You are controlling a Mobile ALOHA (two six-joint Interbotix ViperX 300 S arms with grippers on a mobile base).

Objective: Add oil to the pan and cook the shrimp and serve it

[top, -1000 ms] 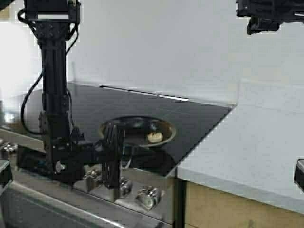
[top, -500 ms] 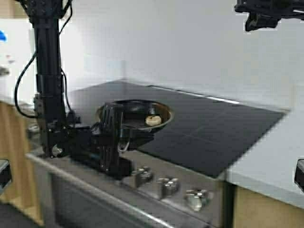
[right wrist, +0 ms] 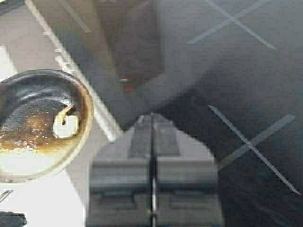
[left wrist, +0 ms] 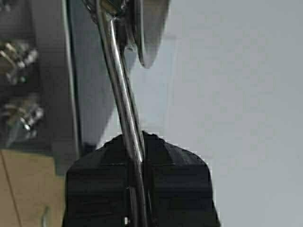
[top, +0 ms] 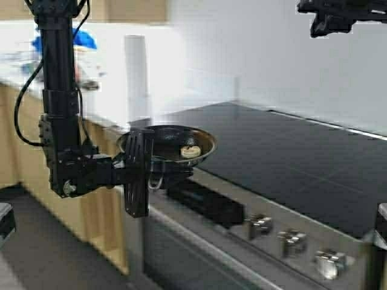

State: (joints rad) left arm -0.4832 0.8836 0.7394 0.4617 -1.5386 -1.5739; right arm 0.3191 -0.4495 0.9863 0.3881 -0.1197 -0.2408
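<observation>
High view: the left end effector (top: 138,175) is clenched on the pan's handle, so the pan (top: 168,145) juts rightward from it, handle axis running left to right, held in the air at the stove's (top: 290,163) left front corner. The shrimp (top: 190,151), a pale curled lump, lies inside on the side away from the end effector, amid brown residue. The left arm alone carries it. The right end effector (top: 329,21) hangs high to the right, its fingers pressed together on nothing.
</observation>
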